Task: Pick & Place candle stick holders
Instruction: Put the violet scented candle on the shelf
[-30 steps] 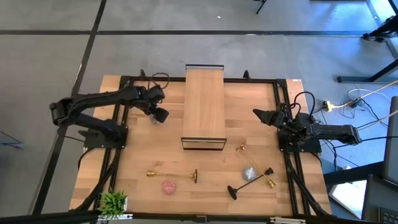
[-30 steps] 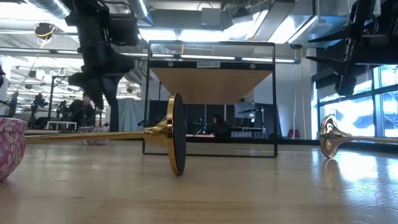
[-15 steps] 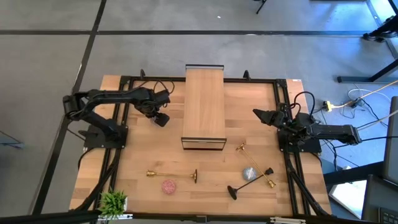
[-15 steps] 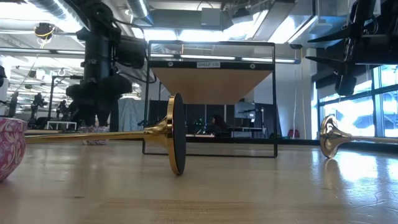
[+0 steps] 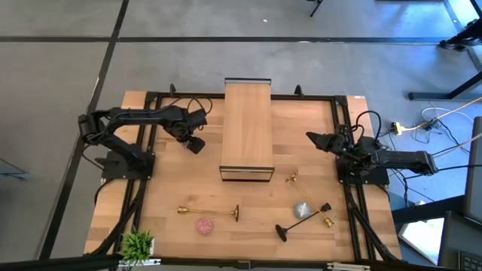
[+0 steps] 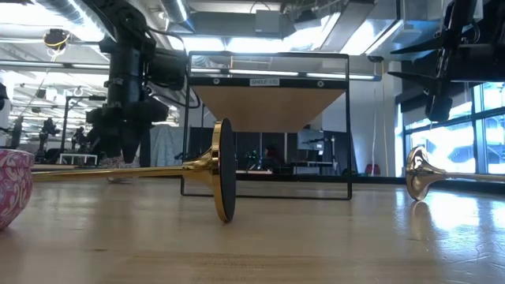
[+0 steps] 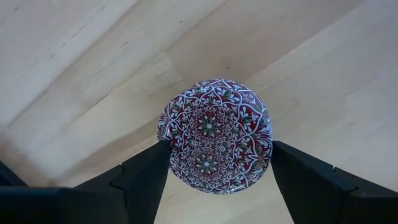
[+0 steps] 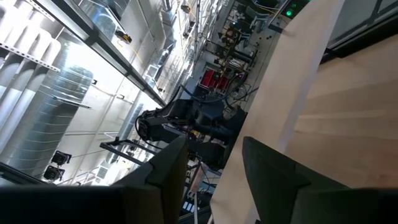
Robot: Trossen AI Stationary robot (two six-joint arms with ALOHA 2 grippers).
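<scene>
We see no container with anything in it: the sparkly pink round cup (image 5: 204,224) lies low and left of centre in the high view, and we cannot see inside it. In the low view it sits at the left edge (image 6: 12,188).

In the upper left of the high view the left gripper (image 5: 195,144) points down at the light wooden table (image 5: 173,184), just left of the long light wooden plank in a black frame (image 5: 248,124). In the left wrist view a round cup patterned in red, white and dark blue (image 7: 215,134) lies on the table between this gripper's two dark fingers (image 7: 144,179). One finger touches the cup's rim or nearly so; the other stands just clear of it. We read the jaws as parted around the cup, not clamped on it.

The right gripper (image 5: 311,138) hangs at centre right in the high view, well apart from every holder. Its wrist view shows a gap between its fingers (image 8: 168,174) with nothing in it, so we call it released.

Low in the high view a thin gold stem with a round base (image 5: 208,211) lies on its side just above the pink cup. At lower right a second gold stem (image 5: 309,199) crosses a long black stem holder (image 5: 303,220), and a small bluish sparkly cup (image 5: 303,210) lies touching them. A small green potted plant (image 5: 138,245) stands at the lower left corner.
</scene>
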